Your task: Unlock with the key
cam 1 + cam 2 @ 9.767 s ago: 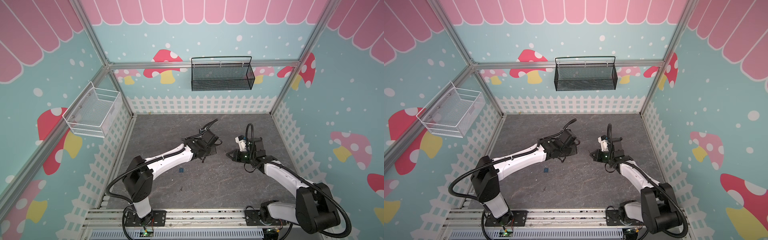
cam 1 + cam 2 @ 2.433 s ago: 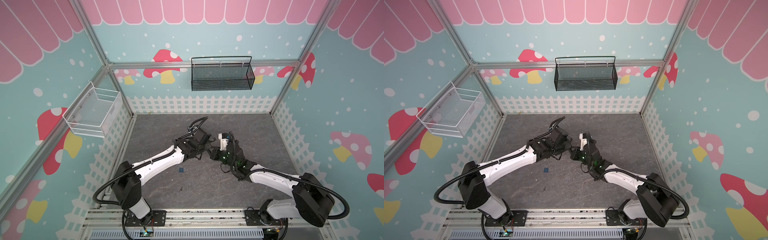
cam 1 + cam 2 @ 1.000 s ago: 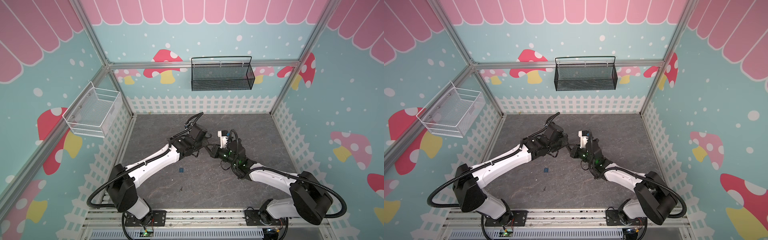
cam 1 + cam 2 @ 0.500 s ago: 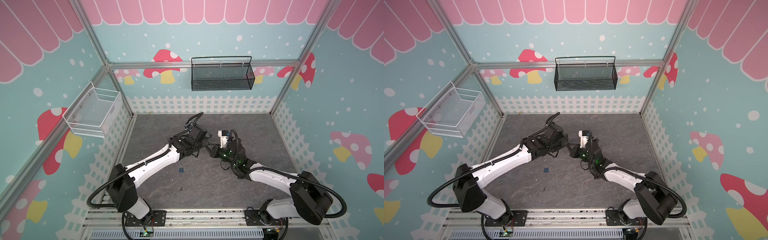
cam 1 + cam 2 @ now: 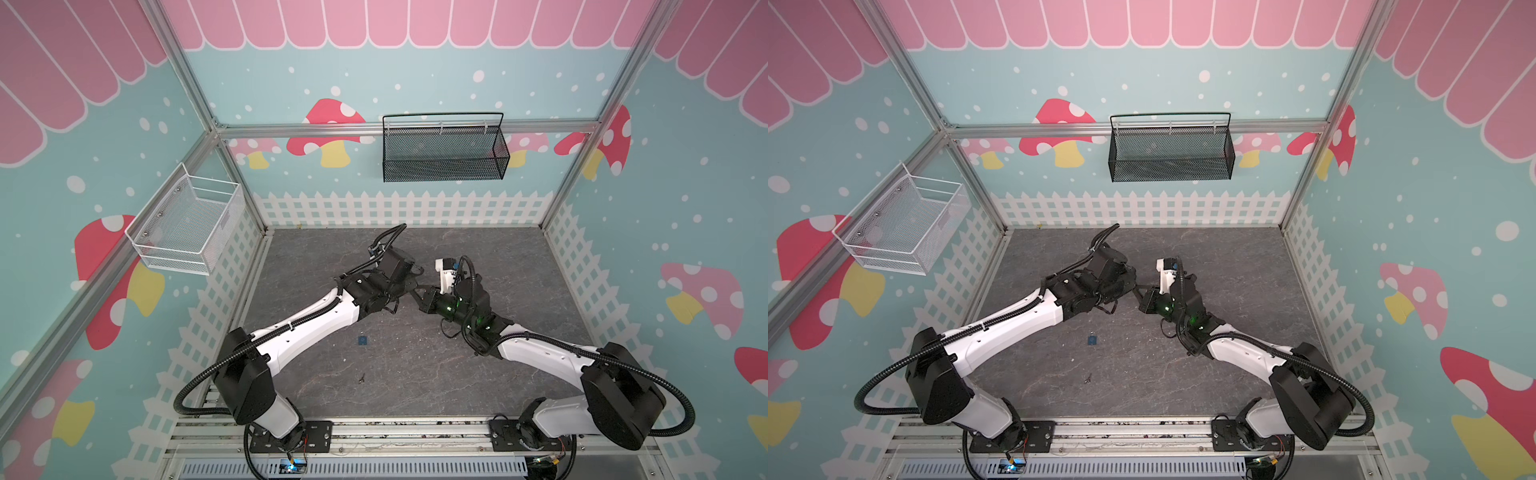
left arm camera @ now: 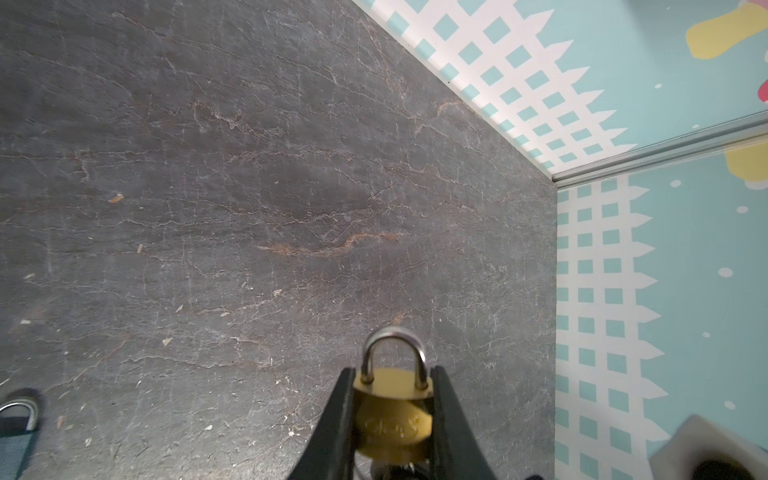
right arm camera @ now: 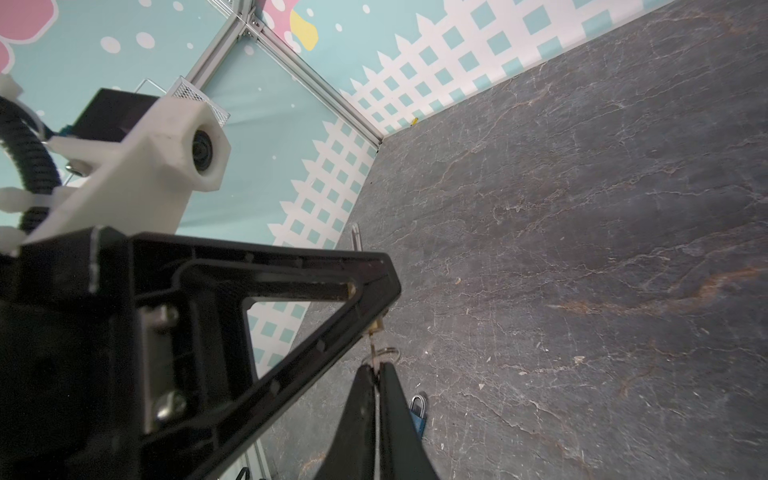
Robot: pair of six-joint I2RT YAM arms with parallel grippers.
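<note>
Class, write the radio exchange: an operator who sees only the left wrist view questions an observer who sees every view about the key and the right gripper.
Operator: My left gripper clamps a brass padlock, shackle closed. What's at its keyhole end?
Observer: The right gripper, shut on a small ringed key.
Operator: Is the key in the lock?
Observer: Its tip meets the padlock's underside, opposite the shackle. Whether it is seated, I cannot tell.

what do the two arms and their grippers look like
On the left arm and right arm: white link shells, black joint housings, black ribbed conduit looping alongside. The left gripper and right gripper: black fingers tapering to tips. White camera mount at each wrist; green lights glow near the right wrist.
</note>
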